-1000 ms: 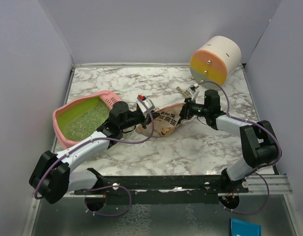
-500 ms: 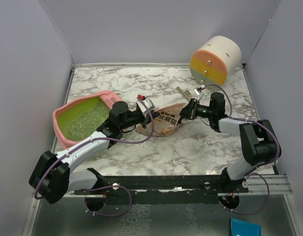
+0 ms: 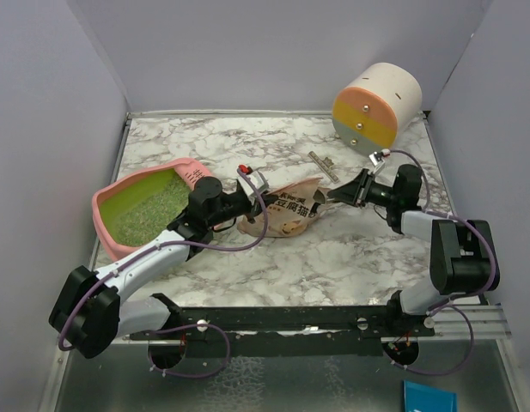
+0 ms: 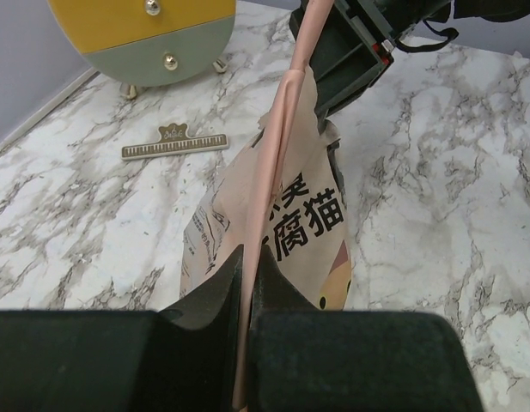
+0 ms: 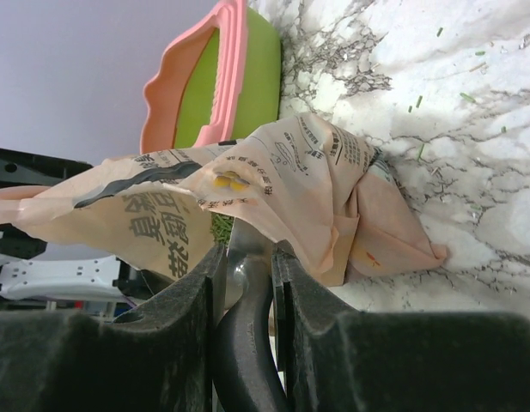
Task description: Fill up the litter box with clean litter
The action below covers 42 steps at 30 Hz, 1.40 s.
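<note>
The tan pouch (image 3: pixel 290 210) is soft, crinkled film. It will likely sag and fold wherever it is unsupported, and the grains inside will shift, so the stiffer sealed edge is the best place to hold it. The left gripper (image 4: pixel 247 283) is clenched on that pink seam. The right gripper (image 5: pixel 245 257) is clamped on a grey metal handle (image 5: pixel 243 296) that runs under the pouch's fold (whether it also pinches film, I cannot tell). The pouch lies mid-table, just right of the litter box (image 3: pixel 100 219), which sits at the left. Clean litter (image 3: pixel 153 206) already covers part of the box's green floor. In all there is one box, one pouch, one round drawer unit (image 3: pixel 376 107) at the far right, and one small ruler-like strip (image 3: pixel 323 165).
</note>
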Each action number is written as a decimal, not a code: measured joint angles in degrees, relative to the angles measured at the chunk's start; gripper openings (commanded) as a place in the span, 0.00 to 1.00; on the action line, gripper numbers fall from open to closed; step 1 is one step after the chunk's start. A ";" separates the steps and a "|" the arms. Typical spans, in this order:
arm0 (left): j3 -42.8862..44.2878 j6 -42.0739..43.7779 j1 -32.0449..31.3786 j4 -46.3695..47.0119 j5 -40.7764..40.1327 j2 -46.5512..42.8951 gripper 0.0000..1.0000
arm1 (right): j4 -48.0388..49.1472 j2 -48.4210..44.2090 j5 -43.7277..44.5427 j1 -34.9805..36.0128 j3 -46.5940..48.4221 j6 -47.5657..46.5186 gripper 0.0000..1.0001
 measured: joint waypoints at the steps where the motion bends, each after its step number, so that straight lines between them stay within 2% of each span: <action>1: 0.00 0.00 0.00 0.00 0.00 0.00 0.00 | 1.01 -0.31 -0.33 -0.74 -0.81 0.92 0.01; 9: -0.02 -0.04 -0.13 -0.11 0.11 -0.28 0.00 | 15.52 -1.14 -2.40 -4.96 -7.52 12.85 0.01; 17: -0.02 -0.50 0.02 0.17 -0.72 -0.76 0.00 | 29.77 -1.38 -2.58 -5.95 -8.33 22.32 0.01; 20: -0.02 -0.92 0.00 0.26 -1.22 -0.76 0.00 | 29.07 -3.41 -2.58 -6.08 -8.22 22.43 0.01; 28: -0.02 -1.27 0.00 0.44 -2.38 -1.33 0.00 | 15.28 -14.29 -1.31 -6.32 -2.99 14.40 0.01; 42: -0.11 -1.77 0.00 -0.09 -3.63 -3.30 0.11 | 13.14 -9.31 -1.27 -9.46 -2.14 17.75 0.01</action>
